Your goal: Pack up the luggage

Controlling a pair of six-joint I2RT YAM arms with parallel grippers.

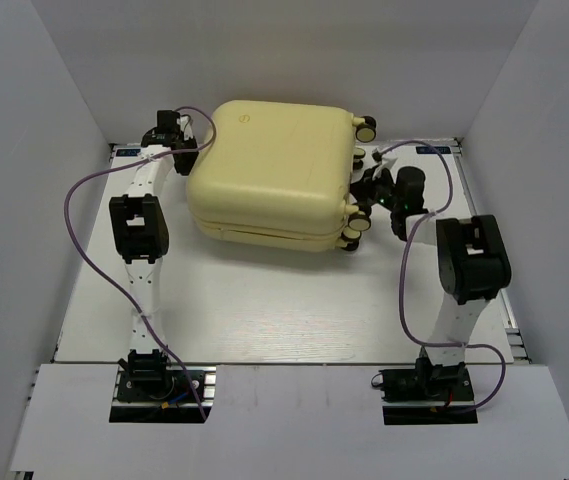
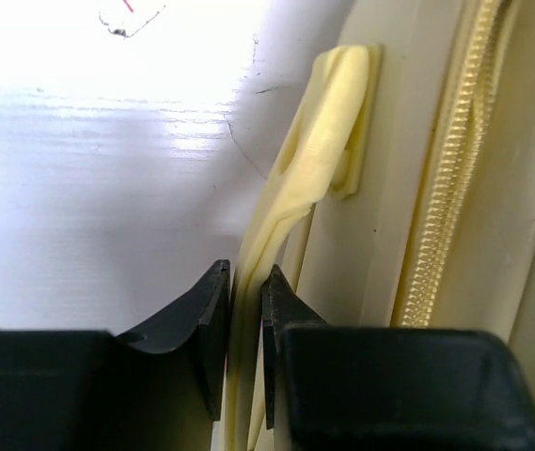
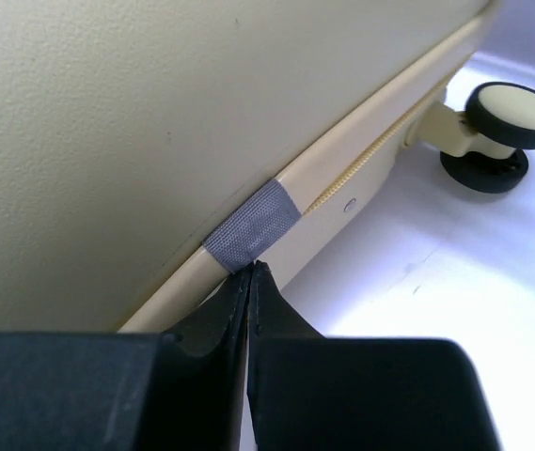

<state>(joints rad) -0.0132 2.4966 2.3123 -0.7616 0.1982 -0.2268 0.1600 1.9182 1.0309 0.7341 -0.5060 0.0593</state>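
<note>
The luggage [image 1: 269, 170] is a large pale yellow suitcase lying closed and flat at the back middle of the table. My left gripper [image 1: 190, 140] is at its left side, shut on the pale yellow side handle [image 2: 323, 132], which runs down between the fingertips [image 2: 245, 277]. The zipper [image 2: 446, 188] runs beside the handle. My right gripper [image 1: 366, 195] is at the suitcase's right side by the wheels. In the right wrist view it [image 3: 250, 268] is shut on nothing at the lower end of a grey fabric tab [image 3: 253, 224] on the suitcase seam.
Cream wheels [image 1: 364, 127] [image 3: 507, 117] stick out on the suitcase's right side, one close to my right gripper. White walls enclose the table [image 1: 264, 310] at the back, left and right. Purple cables loop beside both arms.
</note>
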